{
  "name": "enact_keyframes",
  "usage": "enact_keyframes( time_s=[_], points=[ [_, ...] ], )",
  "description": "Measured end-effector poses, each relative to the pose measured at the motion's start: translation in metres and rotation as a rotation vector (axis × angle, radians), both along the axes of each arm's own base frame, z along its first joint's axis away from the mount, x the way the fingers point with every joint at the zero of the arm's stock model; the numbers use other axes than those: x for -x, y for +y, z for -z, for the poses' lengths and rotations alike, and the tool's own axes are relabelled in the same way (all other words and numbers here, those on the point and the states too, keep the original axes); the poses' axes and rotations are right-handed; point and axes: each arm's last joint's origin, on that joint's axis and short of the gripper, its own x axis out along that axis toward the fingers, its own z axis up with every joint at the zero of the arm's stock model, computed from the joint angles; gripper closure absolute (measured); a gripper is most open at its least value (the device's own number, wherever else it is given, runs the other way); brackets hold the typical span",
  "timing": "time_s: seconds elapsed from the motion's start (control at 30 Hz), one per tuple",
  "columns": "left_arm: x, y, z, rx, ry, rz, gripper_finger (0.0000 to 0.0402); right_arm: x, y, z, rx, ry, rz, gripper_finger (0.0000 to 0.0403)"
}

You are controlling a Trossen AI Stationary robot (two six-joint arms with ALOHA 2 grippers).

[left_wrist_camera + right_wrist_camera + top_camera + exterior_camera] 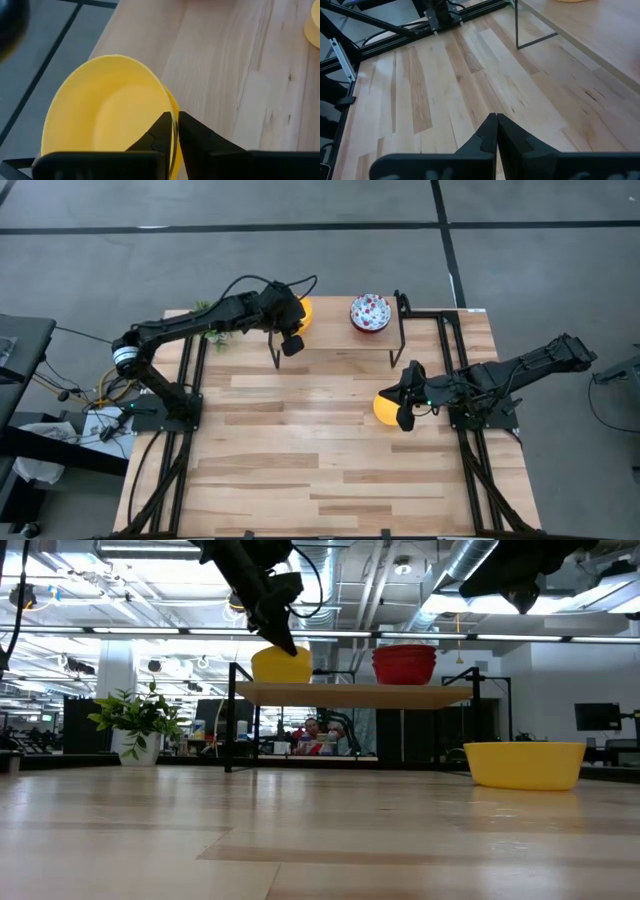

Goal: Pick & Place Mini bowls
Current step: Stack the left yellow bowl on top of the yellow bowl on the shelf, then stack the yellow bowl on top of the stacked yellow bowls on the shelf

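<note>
On the raised wooden shelf at the table's far side sits a yellow mini bowl, with my left gripper shut on its rim. To its right on the shelf stands a white floral mini bowl, red outside in the low view. Another yellow mini bowl rests on its base on the table at the right. My right gripper hangs shut and empty just beside and above it. My left gripper has the yellow bowl's rim between its two fingers, one finger inside the bowl and one outside. The fingers slant down from the table's left side. The bowl sits on the shelf, near its far left edge.
A small green potted plant stands at the table's far left, behind my left arm. The shelf's thin black legs stand on the table. Bare wood fills the middle and near side. People show in the room beyond.
</note>
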Motion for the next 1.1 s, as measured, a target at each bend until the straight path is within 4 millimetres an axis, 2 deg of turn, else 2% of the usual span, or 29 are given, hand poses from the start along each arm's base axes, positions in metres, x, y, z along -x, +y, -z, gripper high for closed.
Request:
enact_keyframes(
  time_s=[0.17,0.63,1.1],
  points=[
    [0.0,0.0,0.002,-0.003,-0.005,0.001,0.035,0.0,0.0,0.0,-0.001,0.0,0.0,0.0403],
    [-0.002,-0.001,0.001,-0.013,-0.008,0.014,0.0249,0.0,0.0,0.0,-0.001,0.0,0.0,0.0403],
    [-0.003,-0.01,-0.003,-0.04,-0.017,0.063,0.0216,0.0,0.001,0.0,-0.024,0.004,-0.022,0.0403]
  ],
)
